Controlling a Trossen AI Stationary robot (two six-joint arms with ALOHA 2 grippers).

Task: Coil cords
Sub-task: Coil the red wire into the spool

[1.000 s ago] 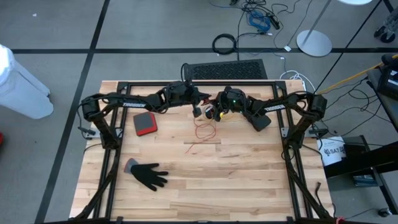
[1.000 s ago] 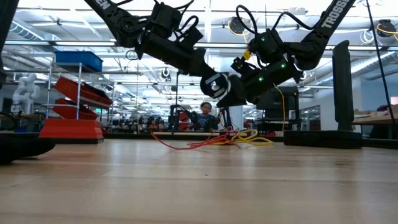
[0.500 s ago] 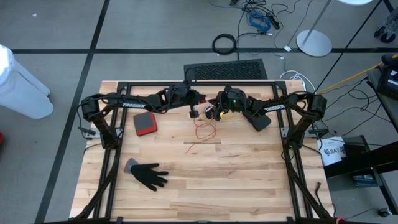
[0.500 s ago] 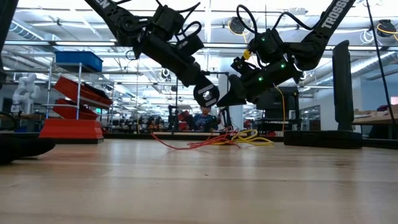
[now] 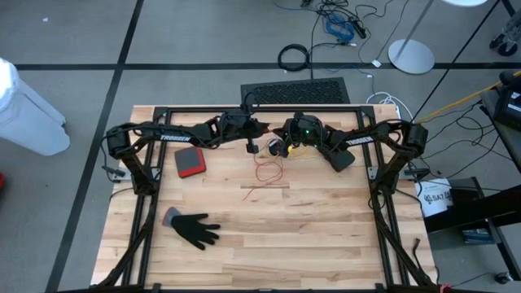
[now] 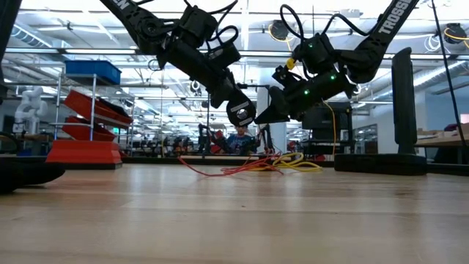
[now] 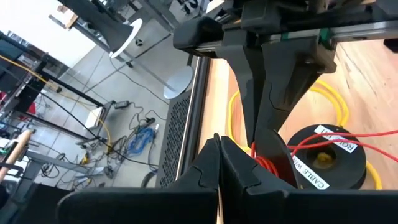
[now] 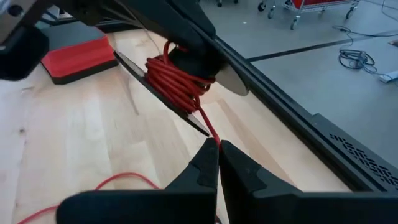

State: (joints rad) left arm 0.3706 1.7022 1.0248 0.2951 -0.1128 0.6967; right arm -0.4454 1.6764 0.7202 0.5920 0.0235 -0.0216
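A small black spool [image 8: 180, 74] wound with red wire hangs above the table's far middle; it also shows in the low view [image 6: 240, 114] and the left wrist view [image 7: 329, 162]. My left gripper [image 5: 254, 147] is shut at the spool. My right gripper [image 5: 277, 149] faces it, shut on the red wire just off the spool. The rest of the red wire [image 5: 269, 171] lies loose on the table. A yellow cord [image 7: 336, 106] lies in loops under the spool. A black cord shows on the floor. My left gripper [image 7: 217, 146] comes from the table's left and is shut at the spool's rim [image 7: 280, 180], but its own fingers hide the place of contact. The spool is lifted clear of the table and tilted. My right gripper [image 8: 217, 146] pinches one strand of the red wire [image 8: 211, 134] between its two fingertips, a short way from the windings. It comes from the table's right, slanting down. The strand runs straight from the fingers up to the spool.
A red and black flat block [image 5: 190, 161] lies at the left. A black glove [image 5: 195, 229] lies at the near left. A black mat [image 5: 297, 91] lies past the far edge, and a thick black cable ring [image 5: 294, 57] lies on the floor beyond it.
My left gripper has gone down and a little toward the table's left with the spool, drawing away from my right gripper. My right gripper has stayed where it was, shut on the red wire.
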